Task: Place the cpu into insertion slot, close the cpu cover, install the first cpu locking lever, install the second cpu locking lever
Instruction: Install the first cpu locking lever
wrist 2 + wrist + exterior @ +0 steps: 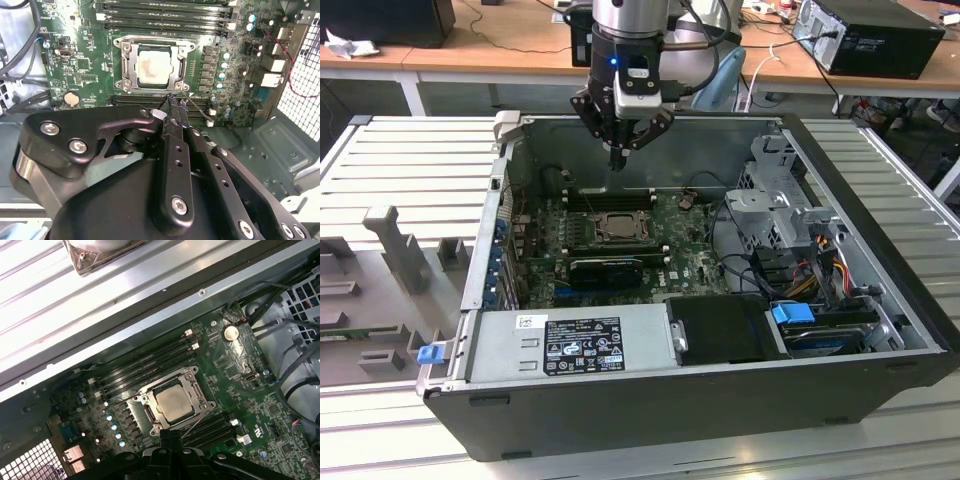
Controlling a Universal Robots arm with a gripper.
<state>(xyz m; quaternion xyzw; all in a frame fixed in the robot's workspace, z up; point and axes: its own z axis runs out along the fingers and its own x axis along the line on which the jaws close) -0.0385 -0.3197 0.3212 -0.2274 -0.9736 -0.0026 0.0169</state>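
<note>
The cpu (pixel 154 67) lies flat in the insertion slot (pixel 125 65) on the green motherboard, its pale metal top facing up. It also shows in the exterior view as the cpu (pixel 617 226) and in the first wrist view as the cpu (pixel 174 404). The silver cpu cover (pixel 152 42) lies down around the chip as a frame. A thin lever rod (pixel 194 422) runs out from the socket's corner below my fingertips. My gripper (pixel 618 160) hangs above the socket, shut and holding nothing. Its tips (pixel 175 101) hover well above the socket.
Long black memory slots (pixel 150 365) flank the socket. The open case's walls (pixel 650 122) surround the board. A power supply (pixel 570 343) sits at the near side, with a drive cage (pixel 780 200) and cables at the exterior view's right. A coin battery (pixel 230 332) is on the board.
</note>
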